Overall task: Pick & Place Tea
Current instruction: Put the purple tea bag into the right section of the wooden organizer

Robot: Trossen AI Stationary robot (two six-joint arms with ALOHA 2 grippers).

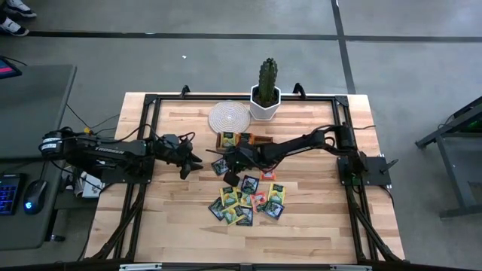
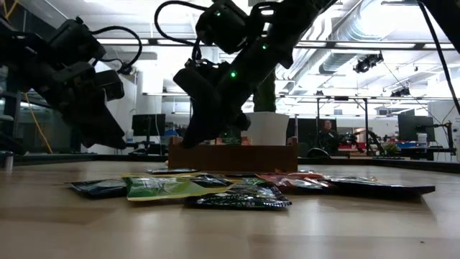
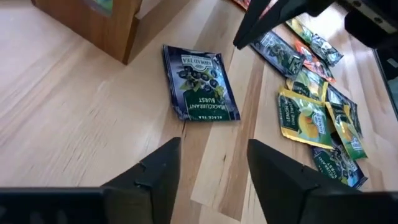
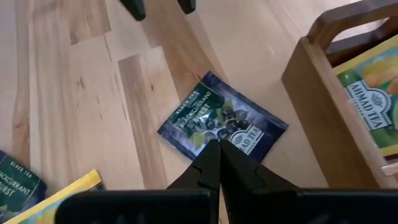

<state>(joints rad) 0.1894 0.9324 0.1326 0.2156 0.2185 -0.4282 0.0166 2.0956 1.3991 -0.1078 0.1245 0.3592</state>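
Lying flat on the pale wooden table [image 1: 173, 218], a dark blue square tea packet with a blackcurrant print [image 3: 200, 83] sits alone just beside the brown wooden tray [image 1: 242, 140], apart from the main heap. That position suggests it is being staged for the tray rather than left among the others. The rest of the tea, a loose overlapping pile of yellow, green, orange-red and dark packets [image 1: 248, 202], spreads nearer the table's front edge, and at least one yellow packet [image 4: 373, 93] already stands in a tray compartment.

The left gripper [image 3: 211, 171] hangs just short of the lone blue packet with its dark fingers spread and nothing between them, so it has let go or is lining up for a grasp; which, I cannot tell. The right gripper [image 4: 217, 163] hovers directly above the same packet with its fingertips pressed together and nothing caught in them, perhaps ready to pin or nudge the packet so it can be lifted off the flat wood.

Behind the tray stand a green cactus in a white hexagonal pot [image 1: 266, 94] and a round woven coaster [image 1: 228, 117], both clear of the working area.
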